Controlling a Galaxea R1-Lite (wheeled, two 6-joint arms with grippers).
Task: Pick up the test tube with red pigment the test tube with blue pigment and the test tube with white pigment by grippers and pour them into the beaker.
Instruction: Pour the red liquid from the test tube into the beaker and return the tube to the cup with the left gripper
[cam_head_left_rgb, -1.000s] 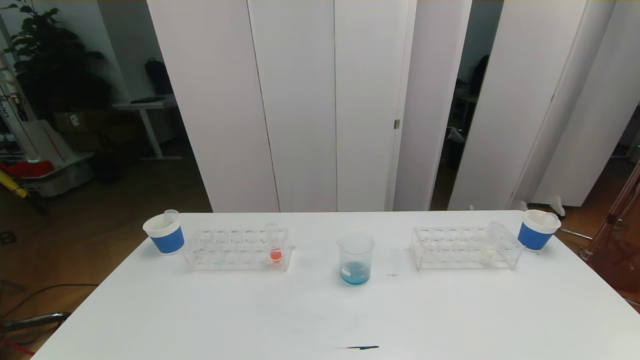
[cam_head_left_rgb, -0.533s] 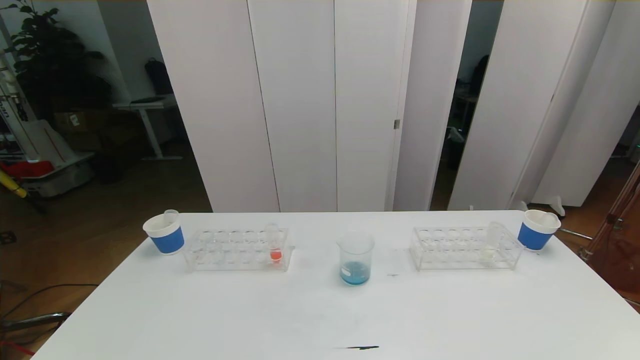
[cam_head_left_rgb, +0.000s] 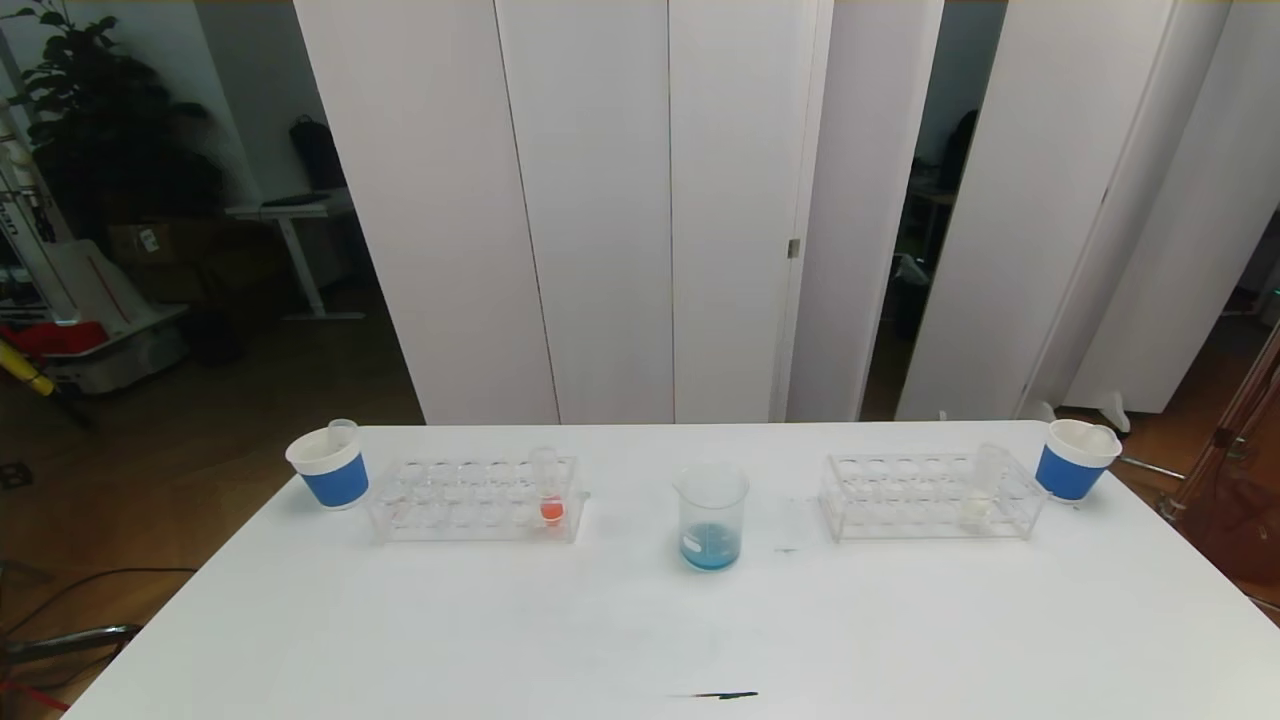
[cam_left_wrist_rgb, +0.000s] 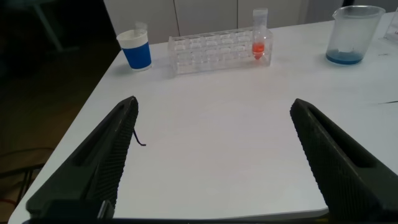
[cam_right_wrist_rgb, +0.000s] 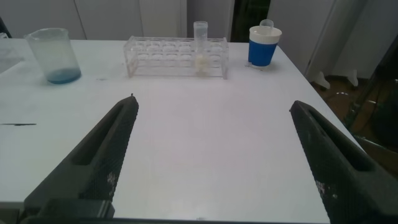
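A clear glass beaker (cam_head_left_rgb: 711, 516), already holding blue liquid, is being kept at the centre of the white counter (cam_head_left_rgb: 640, 640), presumably so both arms can reach it. Left of centre, a transparent rack (cam_head_left_rgb: 474, 498) is holding the red-pigment test tube (cam_head_left_rgb: 548, 492) upright; right of centre, a second rack (cam_head_left_rgb: 930, 495) is holding the white-pigment test tube (cam_head_left_rgb: 978, 494). Blue-banded cups (cam_head_left_rgb: 328, 467) (cam_head_left_rgb: 1075, 459) are standing at the counter's far corners, each apparently holding a clear tube. The left gripper (cam_left_wrist_rgb: 214, 162) and right gripper (cam_right_wrist_rgb: 214, 162) are being held released, empty, near the counter's front edge.
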